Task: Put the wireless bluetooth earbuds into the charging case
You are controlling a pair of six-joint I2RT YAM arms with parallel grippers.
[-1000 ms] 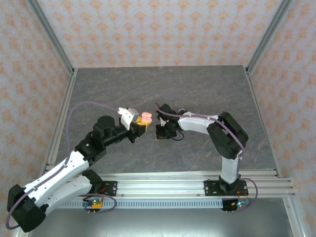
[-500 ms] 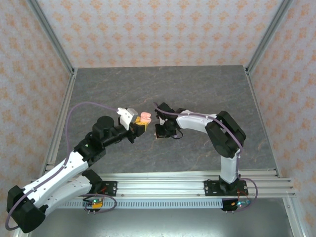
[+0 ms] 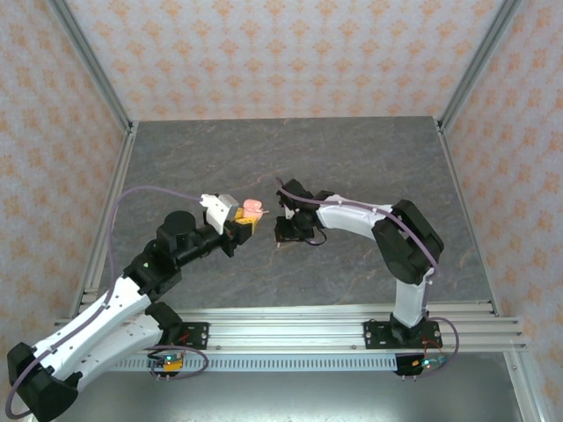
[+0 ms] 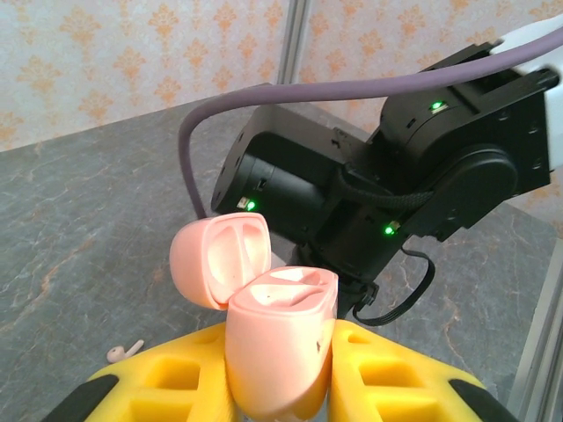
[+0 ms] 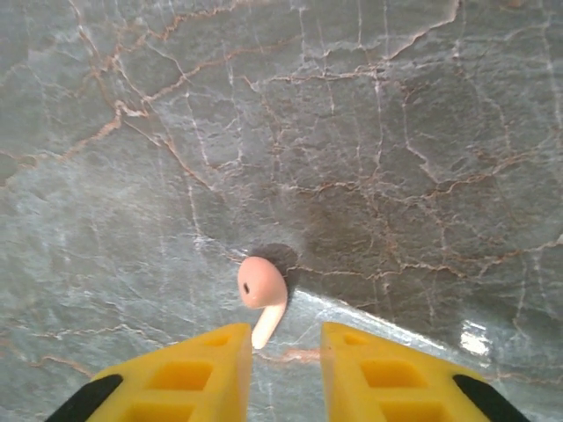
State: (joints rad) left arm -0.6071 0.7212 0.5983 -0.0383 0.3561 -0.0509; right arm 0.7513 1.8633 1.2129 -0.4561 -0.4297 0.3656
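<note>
Salmon-pink stemmed plastic earbud (image 5: pixel 262 294) lies on grey marbled table (image 5: pixel 396 132) just ahead of the gap between the parted right fingers (image 5: pixel 198 365), stem pointing back into it, so nearer them; left fingers (image 4: pixel 396 378) clamped on lid-open salmon-pink plastic charging case (image 4: pixel 277 343).

Bright, even light; a glare spot on the tabletop (image 5: pixel 473 337), a soft shadow behind the earbud (image 5: pixel 261 286)

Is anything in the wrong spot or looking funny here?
Yes. One pink earbud lies loose on the gray table, just ahead of the right claw, whose jaws stand open, so it isn't in its case. The pink charging case is clamped in the left claw with its lid flipped open.
</note>
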